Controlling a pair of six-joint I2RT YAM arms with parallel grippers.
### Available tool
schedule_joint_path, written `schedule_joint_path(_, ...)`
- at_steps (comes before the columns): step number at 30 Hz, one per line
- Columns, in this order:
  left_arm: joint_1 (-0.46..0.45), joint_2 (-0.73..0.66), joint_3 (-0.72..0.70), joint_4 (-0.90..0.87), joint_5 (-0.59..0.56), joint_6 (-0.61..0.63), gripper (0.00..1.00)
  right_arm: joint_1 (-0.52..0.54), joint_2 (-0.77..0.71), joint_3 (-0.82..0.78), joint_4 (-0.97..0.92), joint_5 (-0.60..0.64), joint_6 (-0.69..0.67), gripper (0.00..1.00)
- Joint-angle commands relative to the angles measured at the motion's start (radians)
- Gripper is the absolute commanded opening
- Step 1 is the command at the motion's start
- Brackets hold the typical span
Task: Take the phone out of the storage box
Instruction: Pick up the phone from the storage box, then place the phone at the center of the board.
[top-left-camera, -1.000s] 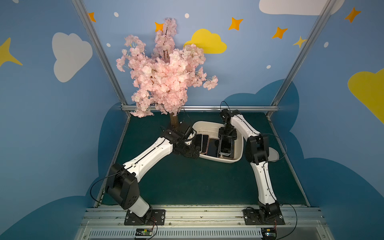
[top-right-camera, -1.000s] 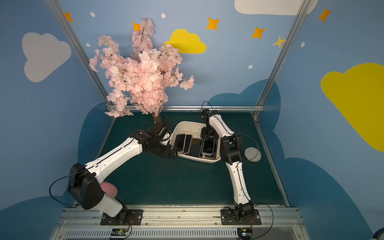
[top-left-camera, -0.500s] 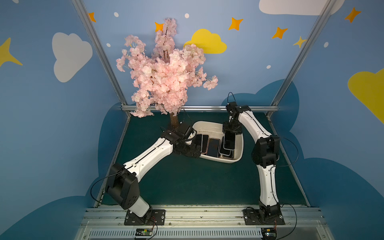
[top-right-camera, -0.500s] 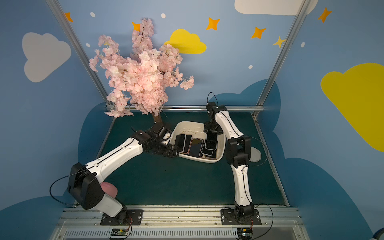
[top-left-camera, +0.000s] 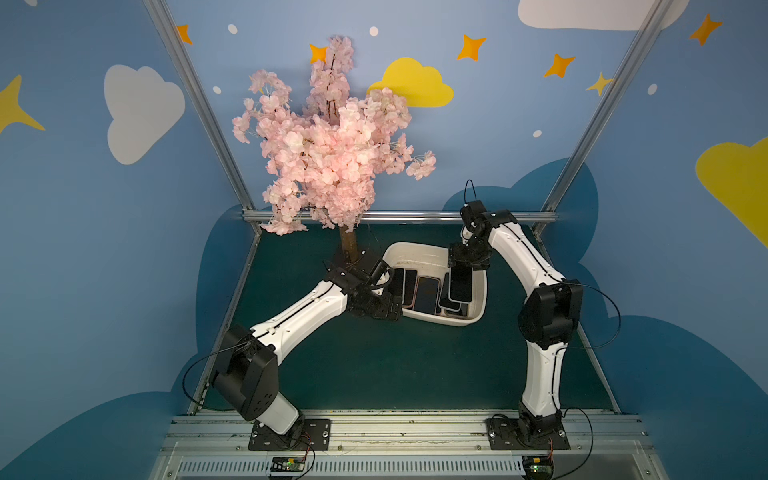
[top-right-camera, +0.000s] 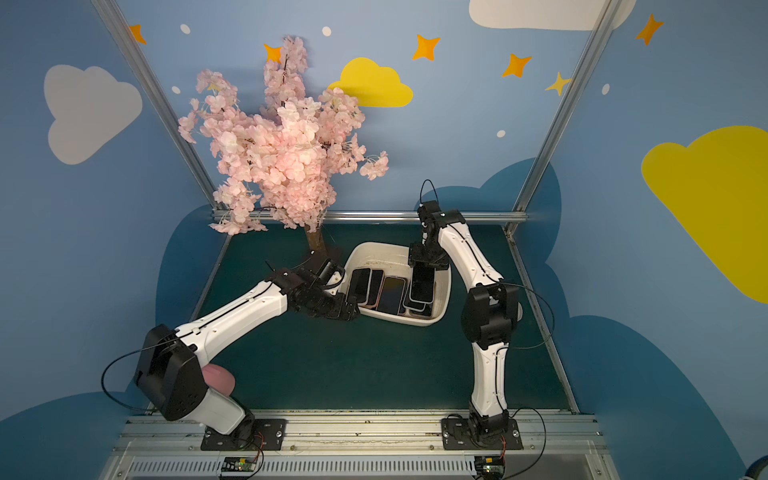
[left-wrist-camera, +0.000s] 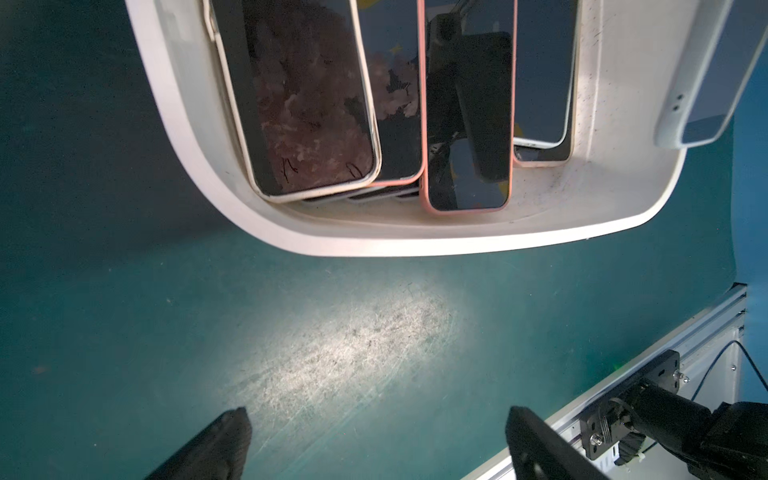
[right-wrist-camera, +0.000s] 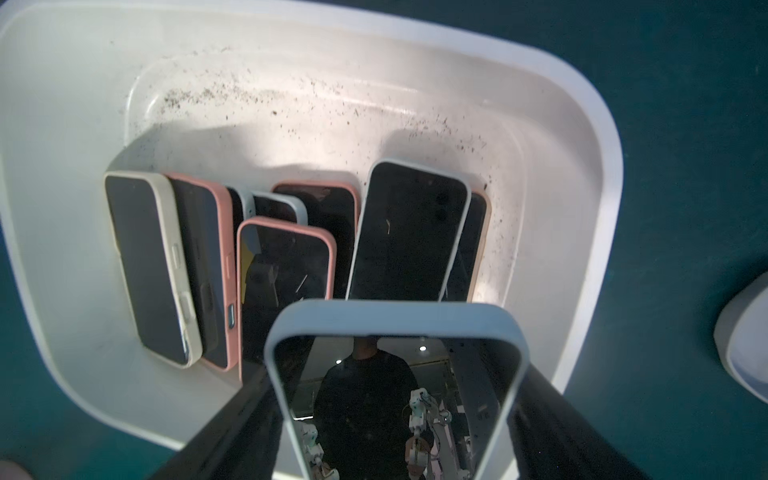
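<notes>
Over the right-hand side of the storage box (top-left-camera: 478, 309), pinched by its long edges between the fingers (right-wrist-camera: 224, 432) of the right gripper (right-wrist-camera: 395, 399): a phone (right-wrist-camera: 395, 328) in a pale blue-grey case, hanging upright, screen toward the wrist camera. Jaws partly spread, just as wide as the phone, pads flat against both sides of the case. In both top views, dangling above the phones left inside (whether its lower end clears the rim height, hard to tell). Beside the box's near left corner, left gripper (left-wrist-camera: 374, 436) spread to its widest, gripping nothing, black tips over bare green mat (left-wrist-camera: 166, 311), near the tub wall but not touching it. Inside the tub, overlapped on the speckled floor: a cream-cased phone (right-wrist-camera: 145, 266) nearest the left gripper, a pink-cased phone (right-wrist-camera: 286, 266) in the middle, a white-edged phone (right-wrist-camera: 411, 232) toward the right wall. Behind the box, a pink blossom tree (top-left-camera: 332, 145), trunk close to the left wrist. Out on the mat past the right wall, in the right wrist and top right views, part of a white rounded thing (right-wrist-camera: 744, 340).
</notes>
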Motion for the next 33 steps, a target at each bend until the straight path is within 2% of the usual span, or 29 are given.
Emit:
schedule_joint_path(1,-0.003,-0.023,-0.008,0.022,0.034,-0.033,1.00,0.011,-0.109,-0.065,0.008,-0.051,0.007,0.52)
schedule_joint_path(6,-0.005,-0.041,-0.035,0.038,0.043,-0.057,1.00,0.025,-0.208,-0.187,0.026,-0.072,0.017,0.52)
schedule_joint_path(22,-0.007,-0.169,-0.254,0.190,0.096,-0.183,1.00,0.105,-0.472,-0.546,0.072,-0.110,0.060,0.50)
schedule_joint_path(33,-0.011,-0.255,-0.392,0.270,0.081,-0.263,1.00,0.214,-0.514,-0.760,0.152,-0.110,0.099,0.50)
